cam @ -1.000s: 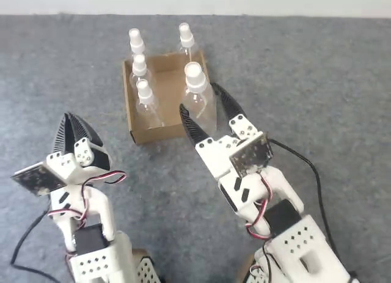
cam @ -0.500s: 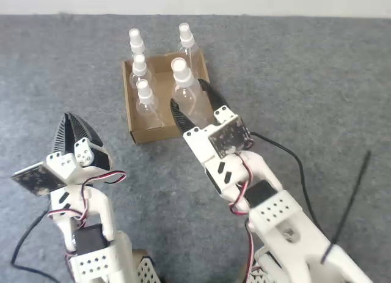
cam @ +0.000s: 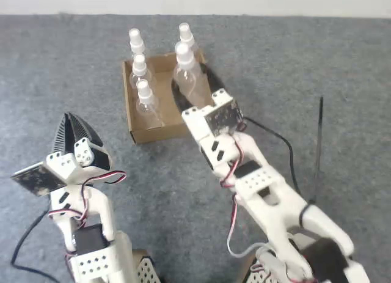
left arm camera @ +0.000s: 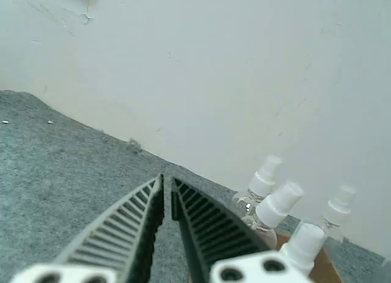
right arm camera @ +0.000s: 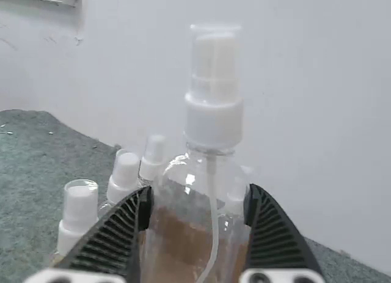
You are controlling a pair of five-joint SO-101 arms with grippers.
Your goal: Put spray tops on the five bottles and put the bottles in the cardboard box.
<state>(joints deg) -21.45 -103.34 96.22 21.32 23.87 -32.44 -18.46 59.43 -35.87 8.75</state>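
The cardboard box [cam: 156,134] lies open at the middle back of the grey carpet. Two capped clear bottles [cam: 145,93] stand in its left half. Two more capped bottles [cam: 135,41] [cam: 186,33] stand at its far rim; I cannot tell if they are inside. My right gripper [cam: 194,92] is shut on a fifth spray-topped bottle [cam: 183,58], held upright over the box's right half. In the right wrist view that bottle [right arm camera: 213,106] stands between the black fingers [right arm camera: 122,228]. My left gripper [cam: 73,128] is shut and holds nothing at the near left, its fingers [left arm camera: 140,216] pointing to the back, past the left of the bottles [left arm camera: 278,205].
Grey carpet covers the table, bare to the left and right of the box. A black cable [cam: 287,154] trails from the right arm, and a thin black rod [cam: 318,136] stands at the right. A pale wall runs along the back.
The right arm has stretched forward and carried the held bottle from the box's near right side to over its right half. The left arm has not moved.
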